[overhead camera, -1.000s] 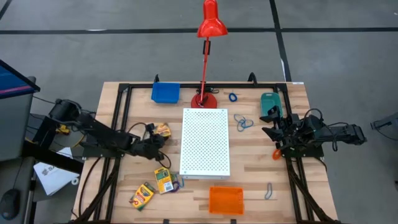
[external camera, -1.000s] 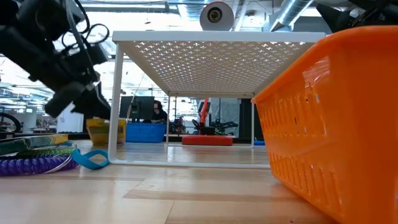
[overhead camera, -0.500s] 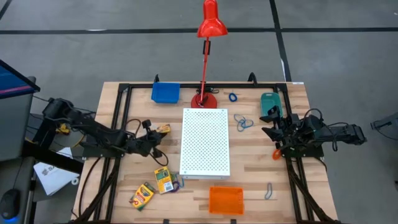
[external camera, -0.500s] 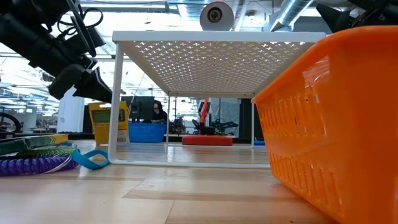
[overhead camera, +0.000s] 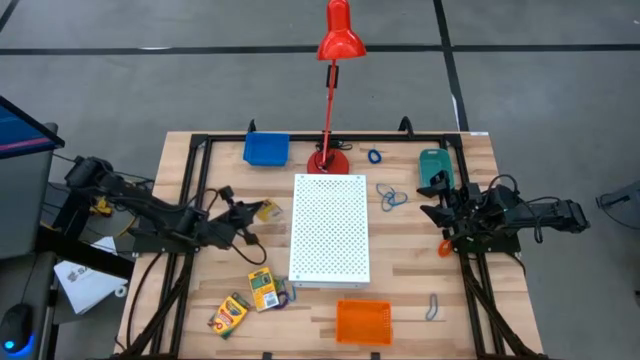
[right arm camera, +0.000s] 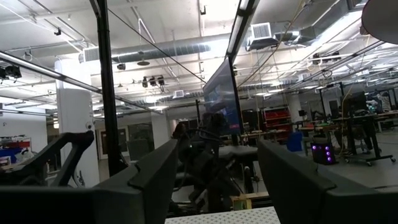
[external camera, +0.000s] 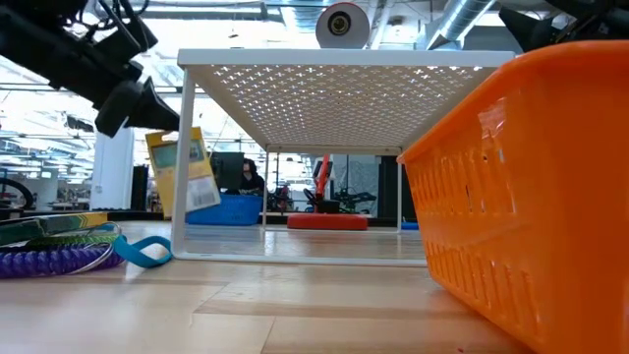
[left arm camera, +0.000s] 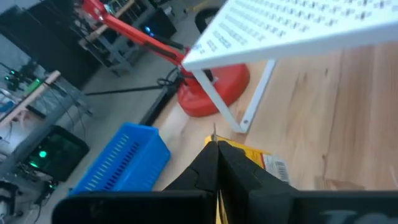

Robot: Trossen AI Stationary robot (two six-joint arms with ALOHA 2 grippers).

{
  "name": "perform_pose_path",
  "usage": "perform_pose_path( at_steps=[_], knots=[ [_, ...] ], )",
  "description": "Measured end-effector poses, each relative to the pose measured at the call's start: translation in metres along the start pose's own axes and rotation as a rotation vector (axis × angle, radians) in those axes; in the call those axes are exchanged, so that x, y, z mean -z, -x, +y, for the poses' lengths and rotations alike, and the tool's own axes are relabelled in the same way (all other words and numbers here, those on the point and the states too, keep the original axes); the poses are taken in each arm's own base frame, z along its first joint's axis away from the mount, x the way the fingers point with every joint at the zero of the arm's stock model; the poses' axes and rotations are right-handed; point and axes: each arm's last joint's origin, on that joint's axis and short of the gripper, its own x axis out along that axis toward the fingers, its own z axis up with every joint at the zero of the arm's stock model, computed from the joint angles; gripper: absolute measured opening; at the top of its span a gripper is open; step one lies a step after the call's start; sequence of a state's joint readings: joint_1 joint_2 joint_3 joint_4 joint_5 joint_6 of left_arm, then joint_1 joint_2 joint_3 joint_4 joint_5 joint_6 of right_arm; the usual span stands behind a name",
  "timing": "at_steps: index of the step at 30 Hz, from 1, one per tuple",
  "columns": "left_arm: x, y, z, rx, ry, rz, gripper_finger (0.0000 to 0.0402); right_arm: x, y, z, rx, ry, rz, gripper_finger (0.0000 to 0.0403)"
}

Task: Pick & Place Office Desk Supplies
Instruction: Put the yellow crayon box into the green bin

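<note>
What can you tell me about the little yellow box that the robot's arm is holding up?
The yellow crayon box is small and flat, apparently cardboard, with a green panel and a white label on its face. The left pincer is shut on its top edge, so it hangs tilted in the air, clear of the wooden table. It is just left of the white perforated board, and only the pincer touches it.

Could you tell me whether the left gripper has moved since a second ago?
Yes. In the high view the left gripper, shut on a crayon box, has drawn back from the white board; in the low view the box has risen off the table.
</note>
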State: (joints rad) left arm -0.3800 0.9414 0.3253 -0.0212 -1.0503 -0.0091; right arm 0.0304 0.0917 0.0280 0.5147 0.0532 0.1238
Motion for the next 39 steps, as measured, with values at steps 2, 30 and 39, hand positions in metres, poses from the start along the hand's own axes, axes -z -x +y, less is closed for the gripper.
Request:
perform_pose_path(
  at_steps=[2,30,39],
  knots=[
    [-0.001,0.002,0.002,-0.011,0.002,-0.011,0.0000,0.000,0.000,0.000,0.000,0.000,0.000,0.0218],
    [-0.088,0.029,0.043,-0.096,-0.178,-0.233,0.0000,0.004,0.000,0.000,0.004,0.044,0.044,0.0218],
    [-0.117,0.028,0.040,-0.080,-0.246,-0.266,0.0000,-0.003,-0.002,0.002,-0.036,0.044,0.029,0.0218]
  ],
)
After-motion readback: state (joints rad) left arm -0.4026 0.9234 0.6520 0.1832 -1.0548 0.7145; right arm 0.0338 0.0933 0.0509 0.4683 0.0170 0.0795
